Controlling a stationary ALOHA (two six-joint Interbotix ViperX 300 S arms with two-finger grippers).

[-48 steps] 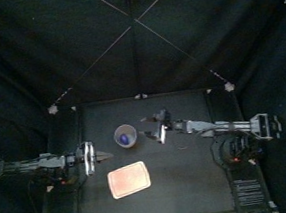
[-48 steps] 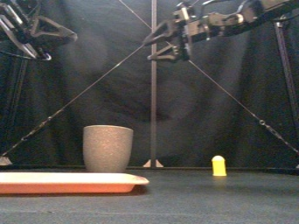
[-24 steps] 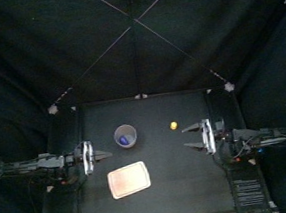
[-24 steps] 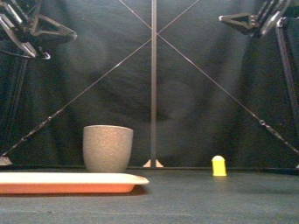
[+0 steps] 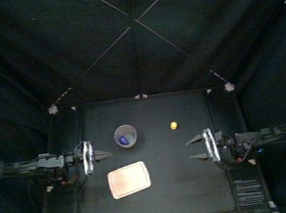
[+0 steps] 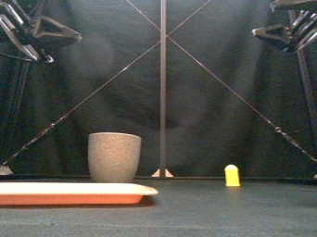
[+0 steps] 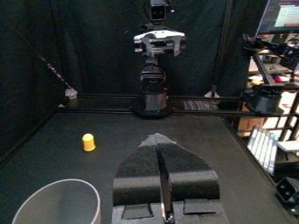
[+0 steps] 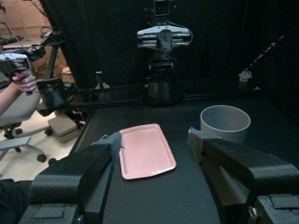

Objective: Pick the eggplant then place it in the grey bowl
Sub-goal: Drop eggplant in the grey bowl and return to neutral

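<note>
Two things have changed over the last second, and both concern the right arm. Its right gripper [image 5: 199, 146], which a second ago hung over the middle of the table close beside the grey cup [image 6: 114, 157], has drawn back to the right edge. It now hangs high and well apart from everything on the table [image 5: 172, 190]. Its jaws stand wide apart with nothing between them, as the right wrist view shows plainly. The left gripper [image 5: 86, 157] rests at the left edge, its jaws pressed together on nothing, and it has not stirred. No eggplant lies in the open anywhere on the table. The top view shows only a bluish-purple patch [image 5: 126, 134] inside the mouth of the cup, which is probably it, though neither wrist view looks deep enough into the cup to confirm that. The cup stands upright behind the pink tray [image 5: 129, 179], which is bare, and a small yellow toy [image 5: 176, 125] stands to the cup's right, apart from it and untouched. An empty, wide gripper pulling away from the cup reads as a release already made, so the task looks finished or all but finished, with only the retreat to rest left.
</note>
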